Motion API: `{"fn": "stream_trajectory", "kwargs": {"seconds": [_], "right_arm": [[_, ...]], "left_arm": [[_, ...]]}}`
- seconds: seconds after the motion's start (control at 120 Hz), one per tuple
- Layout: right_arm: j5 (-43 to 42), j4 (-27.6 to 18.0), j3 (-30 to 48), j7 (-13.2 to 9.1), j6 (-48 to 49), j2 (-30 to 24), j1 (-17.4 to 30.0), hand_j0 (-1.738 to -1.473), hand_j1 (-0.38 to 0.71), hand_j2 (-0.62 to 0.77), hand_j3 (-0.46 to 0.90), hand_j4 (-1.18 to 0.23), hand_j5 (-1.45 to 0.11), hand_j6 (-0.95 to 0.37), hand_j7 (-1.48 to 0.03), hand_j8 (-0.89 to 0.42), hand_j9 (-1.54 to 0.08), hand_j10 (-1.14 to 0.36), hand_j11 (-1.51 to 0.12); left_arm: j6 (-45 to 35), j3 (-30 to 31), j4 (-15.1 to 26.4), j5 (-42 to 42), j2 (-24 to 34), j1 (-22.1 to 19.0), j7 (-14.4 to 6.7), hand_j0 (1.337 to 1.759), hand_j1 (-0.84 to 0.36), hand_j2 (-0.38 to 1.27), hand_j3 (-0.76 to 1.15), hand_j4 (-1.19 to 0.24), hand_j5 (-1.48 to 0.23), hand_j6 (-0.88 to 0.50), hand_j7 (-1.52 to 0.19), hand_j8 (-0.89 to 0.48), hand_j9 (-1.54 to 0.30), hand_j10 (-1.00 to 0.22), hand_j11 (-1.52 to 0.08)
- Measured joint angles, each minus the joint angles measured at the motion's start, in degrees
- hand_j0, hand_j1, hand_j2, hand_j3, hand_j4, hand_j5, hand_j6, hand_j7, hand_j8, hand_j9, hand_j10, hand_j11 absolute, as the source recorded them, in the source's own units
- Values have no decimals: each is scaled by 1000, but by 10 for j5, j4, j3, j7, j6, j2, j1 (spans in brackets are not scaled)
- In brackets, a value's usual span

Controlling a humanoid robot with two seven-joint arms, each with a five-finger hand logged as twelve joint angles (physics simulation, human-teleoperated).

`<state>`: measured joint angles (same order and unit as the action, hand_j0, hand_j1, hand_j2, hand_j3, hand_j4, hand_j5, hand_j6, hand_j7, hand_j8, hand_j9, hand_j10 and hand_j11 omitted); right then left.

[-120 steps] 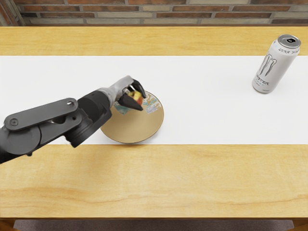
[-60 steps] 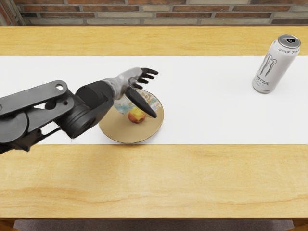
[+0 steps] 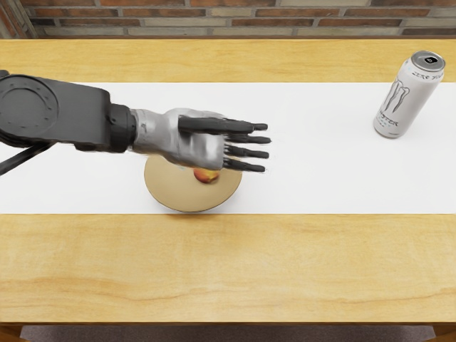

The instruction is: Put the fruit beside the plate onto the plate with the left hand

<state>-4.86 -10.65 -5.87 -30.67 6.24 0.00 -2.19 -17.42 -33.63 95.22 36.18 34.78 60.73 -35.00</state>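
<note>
My left hand (image 3: 196,146), fingers (image 3: 246,140) spread, above the plate (image 3: 169,194).
Fruit (image 3: 207,175) lies on the plate; can (image 3: 407,94) at two o'clock.

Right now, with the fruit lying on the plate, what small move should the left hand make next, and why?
Probably lift the left hand and draw it back to the left, clear of the plate. The fruit lies on the plate, and the hand hovers over it with fingers spread, holding nothing, so the placing looks done.
</note>
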Motion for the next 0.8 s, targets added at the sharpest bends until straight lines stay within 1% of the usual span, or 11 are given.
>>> {"fn": "stream_trajectory", "kwargs": {"seconds": [0.058, 0.125, 0.167, 0.217, 0.258, 0.308, 0.4, 0.492, 0.608, 0.675, 0.8], "right_arm": [[0, 0, 0, 0, 0, 0, 0, -1658, -349, 0, 0, 0, 0, 0, 0, 0, 0, 0, 0], [0, -1, 0, 0, 0, 0, 0, -1658, -349, 0, 0, 0, 0, 0, 0, 0, 0, 0, 0], [0, -1, 0, 0, 0, 0, 0, -1658, -349, 0, 0, 0, 0, 0, 0, 0, 0, 0, 0], [-1, -3, 0, 0, 0, 0, 0, -1658, -349, 0, 0, 0, 0, 0, 0, 0, 0, 0, 0], [-1, -3, 0, 0, 0, 0, -1, -1658, -349, 0, 0, 0, 0, 0, 0, 0, 0, 0, 0], [-1, -4, 0, 0, 0, 0, -1, -1658, -349, 0, 0, 0, 0, 0, 0, 0, 0, 0, 0], [-1, -6, 0, 0, 0, 0, -1, -1658, -349, 0, 0, 0, 0, 0, 0, 0, 0, 0, 0], [-1, -9, 0, 0, 0, 0, -2, -1658, -349, 0, 0, 0, 0, 0, 0, 0, 0, 0, 0], [-1, -12, 0, 0, 0, 0, -3, -1658, -349, 0, 0, 0, 0, 0, 0, 0, 0, 0, 0], [-1, -13, 0, 0, 0, 0, -3, -1658, -349, 0, 0, 0, 0, 0, 0, 0, 0, 0, 0], [0, -14, 0, 0, 0, 0, -3, -1658, -349, 0, 0, 0, 0, 0, 0, 0, 0, 0, 0]], "left_arm": [[1, -1, 2, 30, 44, -2, 0, 1658, 321, 5, 0, -23, -32, -21, -32, -20, -32, -23, -31], [6, -2, 8, 48, 88, -20, 0, 1658, 324, 4, 0, -20, -28, -18, -28, -17, -28, -20, -28], [20, -2, 11, 55, 123, -39, 0, 1658, 325, 3, 0, -18, -26, -17, -26, -16, -26, -18, -26], [47, -2, 13, 60, 157, -49, 0, 1658, 326, 3, 0, -16, -24, -15, -24, -15, -25, -17, -24], [81, -2, 15, 63, 181, -66, 0, 1658, 327, 2, 0, -15, -23, -14, -23, -13, -23, -16, -23], [145, -1, 16, 65, 222, -92, 0, 1658, 327, 2, 0, -14, -22, -12, -22, -12, -22, -14, -22], [261, 1, 16, 67, 272, -116, 0, 1658, 328, 1, 0, -11, -20, -9, -21, -10, -21, -12, -21], [350, 2, 16, 68, 298, -121, 0, 1658, 329, 1, 0, -9, -19, -8, -20, -8, -20, -11, -20], [424, 3, 15, 66, 326, -133, 0, 1658, 329, 1, 0, -8, -18, -6, -19, -7, -19, -10, -19], [453, 3, 14, 65, 340, -138, 0, 1658, 329, 1, 0, -7, -18, -6, -19, -7, -19, -9, -19], [484, 3, 13, 64, 343, -140, 0, 1658, 330, 1, 0, -7, -18, -5, -18, -6, -19, -9, -19]]}}
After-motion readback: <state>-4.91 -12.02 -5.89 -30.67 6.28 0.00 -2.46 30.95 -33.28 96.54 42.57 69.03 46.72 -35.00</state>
